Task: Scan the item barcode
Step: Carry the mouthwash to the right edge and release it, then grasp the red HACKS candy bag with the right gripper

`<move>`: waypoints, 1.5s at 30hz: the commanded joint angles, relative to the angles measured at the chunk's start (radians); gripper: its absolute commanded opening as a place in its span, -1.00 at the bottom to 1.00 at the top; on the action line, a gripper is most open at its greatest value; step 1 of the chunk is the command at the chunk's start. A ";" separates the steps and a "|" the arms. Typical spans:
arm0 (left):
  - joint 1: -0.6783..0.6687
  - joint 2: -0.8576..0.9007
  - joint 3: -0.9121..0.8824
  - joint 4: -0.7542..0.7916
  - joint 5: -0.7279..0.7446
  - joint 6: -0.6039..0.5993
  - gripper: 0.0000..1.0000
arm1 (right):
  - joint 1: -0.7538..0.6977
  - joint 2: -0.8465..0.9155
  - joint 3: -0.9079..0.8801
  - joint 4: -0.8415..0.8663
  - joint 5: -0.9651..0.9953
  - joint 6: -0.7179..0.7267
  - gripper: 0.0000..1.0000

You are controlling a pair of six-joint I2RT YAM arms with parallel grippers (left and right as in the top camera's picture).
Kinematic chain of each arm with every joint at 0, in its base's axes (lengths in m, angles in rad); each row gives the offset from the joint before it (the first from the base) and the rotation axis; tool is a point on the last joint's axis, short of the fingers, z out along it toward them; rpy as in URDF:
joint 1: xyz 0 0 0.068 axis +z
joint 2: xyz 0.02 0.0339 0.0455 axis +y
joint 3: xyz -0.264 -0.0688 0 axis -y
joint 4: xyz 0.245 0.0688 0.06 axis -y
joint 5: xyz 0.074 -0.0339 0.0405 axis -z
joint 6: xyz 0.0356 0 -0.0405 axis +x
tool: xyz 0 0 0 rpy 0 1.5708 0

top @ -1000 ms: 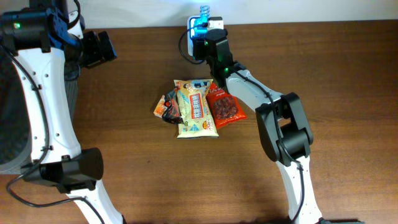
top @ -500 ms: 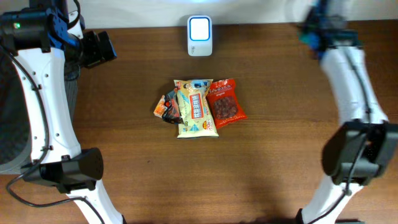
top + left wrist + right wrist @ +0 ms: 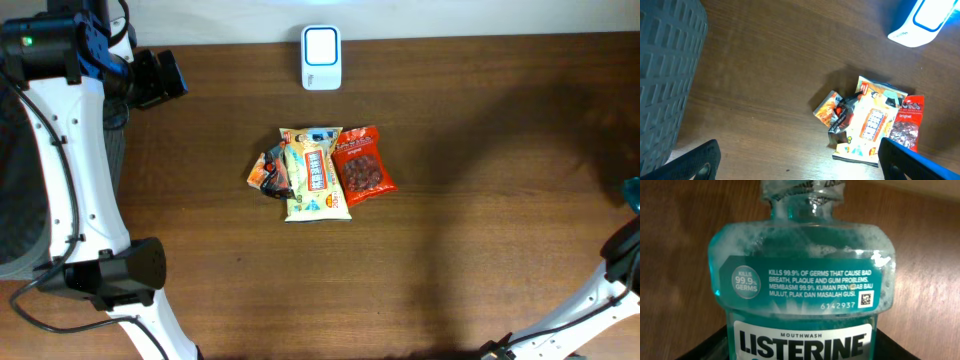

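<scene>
A teal Listerine mouthwash bottle (image 3: pixel 802 280) fills the right wrist view, its small square code (image 3: pixel 866 298) facing the camera. My right gripper (image 3: pixel 800 347) is opening around it, with a dark finger against each lower side. In the overhead view only a teal sliver of the bottle (image 3: pixel 634 192) shows at the far right edge. The white scanner (image 3: pixel 321 45) with its lit white screen stands at the table's back centre. My left gripper (image 3: pixel 800 165) hangs open at the back left, holding nothing.
A pile of snack packs (image 3: pixel 316 172) lies mid-table, with a red bag (image 3: pixel 362 165) on its right and a small orange pack (image 3: pixel 266 172) on its left. A grey basket (image 3: pixel 665 75) stands off the table's left side.
My right arm swung the bottle away from the scanner, across the back right and down to the table's far right edge. The left arm has not moved.
</scene>
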 commanded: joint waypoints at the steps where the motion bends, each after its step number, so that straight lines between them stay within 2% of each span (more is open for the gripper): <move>1: 0.002 -0.005 0.003 0.000 0.010 0.012 0.98 | -0.025 0.002 0.013 0.011 0.012 0.004 0.72; 3: 0.002 -0.005 0.003 0.000 0.010 0.012 0.98 | -0.025 0.002 0.013 0.009 0.012 -0.041 0.99; 7: 0.002 -0.005 0.003 -0.001 0.010 0.012 0.98 | -0.017 -0.027 0.021 -0.032 -0.049 -0.076 0.97; 9: 0.002 -0.005 0.003 -0.001 0.010 0.012 0.98 | 0.011 -0.074 0.036 -0.037 -0.235 -0.135 0.97; 10: 0.002 -0.005 0.003 -0.001 0.010 0.012 0.98 | 0.031 -0.098 0.040 -0.037 -0.405 -0.175 0.97; 12: 0.002 -0.005 0.003 -0.001 0.010 0.012 0.98 | 0.112 -0.126 0.040 -0.009 -0.882 -0.241 0.97; 14: 0.002 -0.005 0.003 -0.001 0.010 0.012 0.98 | 0.233 -0.120 0.039 -0.010 -1.101 -0.241 0.97; 16: 0.002 -0.005 0.003 0.000 0.010 0.012 0.98 | 0.353 -0.118 0.039 -0.039 -1.137 -0.275 0.97; 18: 0.002 -0.005 0.003 -0.001 0.010 0.012 0.98 | 0.518 -0.117 0.039 -0.101 -1.091 -0.363 0.97; 21: 0.002 -0.005 0.003 -0.001 0.010 0.012 0.98 | 0.757 -0.110 0.039 -0.195 -0.745 -0.394 0.98; 23: 0.002 -0.005 0.003 0.000 0.010 0.012 0.98 | 0.882 -0.107 0.039 -0.231 -0.581 -0.394 0.79; 24: 0.002 -0.005 0.003 -0.001 0.010 0.012 0.98 | 0.962 -0.107 0.039 -0.251 -0.502 -0.394 0.52; 25: 0.002 -0.005 0.003 0.000 0.010 0.012 0.98 | 1.026 -0.107 0.039 -0.272 -0.437 -0.394 0.43; 27: 0.002 -0.005 0.003 0.000 0.010 0.012 0.98 | 1.090 -0.107 0.039 -0.306 -0.370 -0.394 0.29; 28: 0.002 -0.005 0.003 -0.001 0.010 0.012 0.98 | 1.130 -0.106 0.039 -0.333 -0.336 -0.394 0.08; 29: 0.002 -0.005 0.003 -0.001 0.010 0.012 0.98 | 1.167 -0.098 0.036 -0.340 -0.330 -0.394 -0.06; 33: 0.002 -0.005 0.003 0.000 0.010 0.012 0.98 | 1.226 -0.048 0.006 -0.333 -0.278 -0.371 -0.05; 36: 0.002 -0.005 0.003 0.000 0.010 0.012 0.98 | 1.226 -0.026 -0.039 -0.292 -0.274 -0.371 -0.03; 41: 0.002 -0.005 0.003 -0.001 0.010 0.012 0.98 | 1.221 0.011 -0.097 -0.236 -0.138 -0.362 -0.03; 45: 0.002 -0.005 0.003 -0.001 0.010 0.012 0.99 | 1.172 0.014 -0.108 -0.236 -0.058 -0.280 -0.03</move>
